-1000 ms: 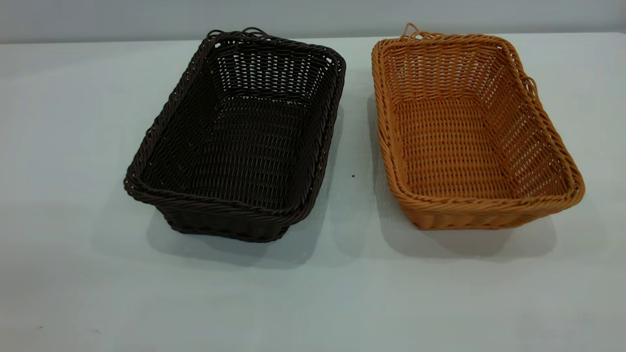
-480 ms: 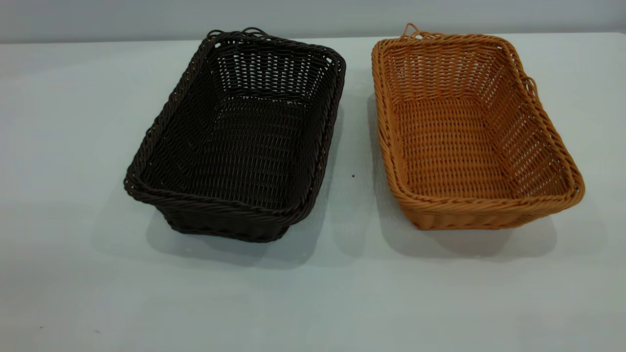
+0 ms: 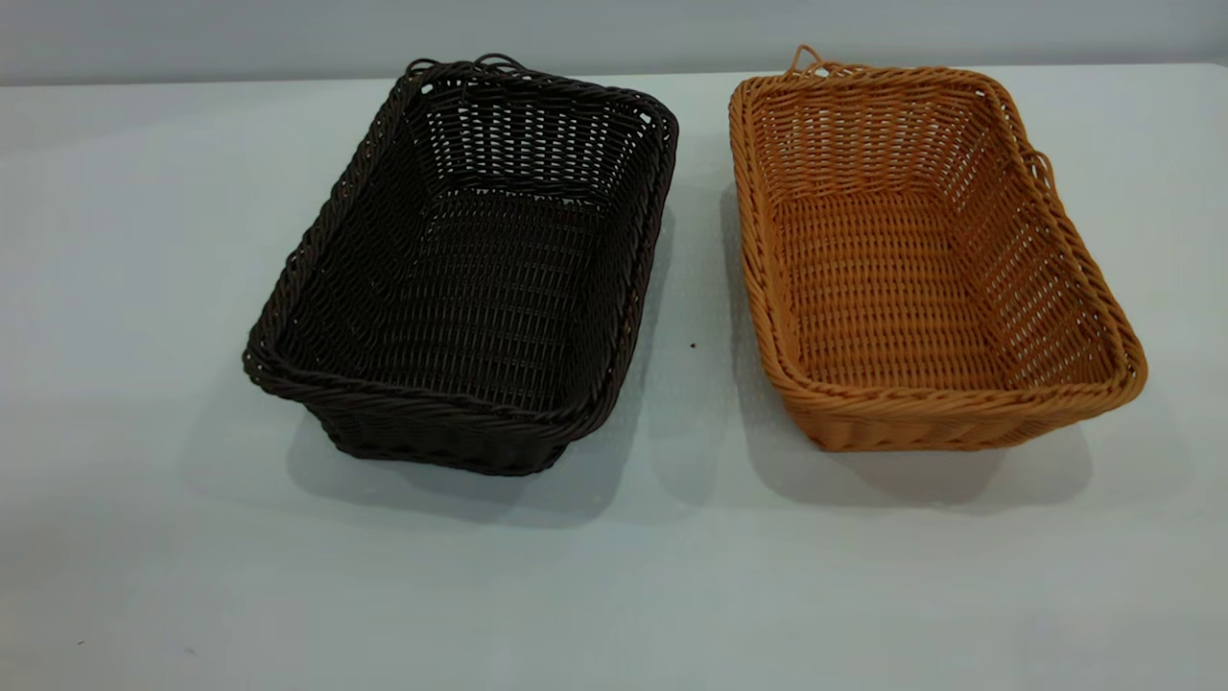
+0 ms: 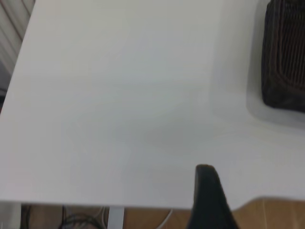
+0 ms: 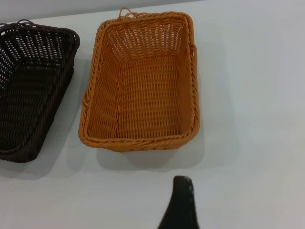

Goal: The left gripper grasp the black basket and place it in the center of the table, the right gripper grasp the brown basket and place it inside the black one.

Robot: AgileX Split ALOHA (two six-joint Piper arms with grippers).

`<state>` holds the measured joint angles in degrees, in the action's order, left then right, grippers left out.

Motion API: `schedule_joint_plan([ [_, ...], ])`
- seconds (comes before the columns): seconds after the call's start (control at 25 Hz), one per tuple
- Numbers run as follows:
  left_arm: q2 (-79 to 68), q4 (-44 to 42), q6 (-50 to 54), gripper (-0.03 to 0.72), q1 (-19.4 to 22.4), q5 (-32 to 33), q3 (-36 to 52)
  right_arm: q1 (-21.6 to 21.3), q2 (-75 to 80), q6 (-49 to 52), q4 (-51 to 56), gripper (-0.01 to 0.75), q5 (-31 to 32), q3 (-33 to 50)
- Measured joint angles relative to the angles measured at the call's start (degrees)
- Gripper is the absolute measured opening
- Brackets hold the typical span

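The black basket [image 3: 460, 288] stands empty on the table [image 3: 144, 288], left of centre. The brown basket [image 3: 911, 269] stands empty beside it on the right, a narrow gap between them. Neither gripper shows in the exterior view. In the left wrist view a dark part of the left gripper [image 4: 209, 200] hangs over the table's edge, well away from the black basket [image 4: 286, 57]. In the right wrist view a dark part of the right gripper [image 5: 181, 205] is above bare table, short of the brown basket [image 5: 143, 86], with the black basket [image 5: 28, 90] beside it.
A tiny dark speck [image 3: 693, 345] lies between the baskets. A pale wall [image 3: 614, 29] runs behind the table. The left wrist view shows the table's edge, wooden floor [image 4: 276, 214] and cables [image 4: 81, 217] below it.
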<state>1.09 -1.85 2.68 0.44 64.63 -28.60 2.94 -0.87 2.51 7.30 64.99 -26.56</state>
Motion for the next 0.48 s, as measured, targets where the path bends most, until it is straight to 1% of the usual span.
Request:
schedule_joint_plan([
  [0.12,0.0,0.2,0.0,0.435,0.0,-1.5,0.0,0.0,0.0,0.0,0.0,0.563,0.0,0.0],
  [0.48,0.0,0.2,-0.1,0.435,0.0,-1.6,0.0,0.0,0.0,0.4,0.0,0.563,0.0,0.0],
])
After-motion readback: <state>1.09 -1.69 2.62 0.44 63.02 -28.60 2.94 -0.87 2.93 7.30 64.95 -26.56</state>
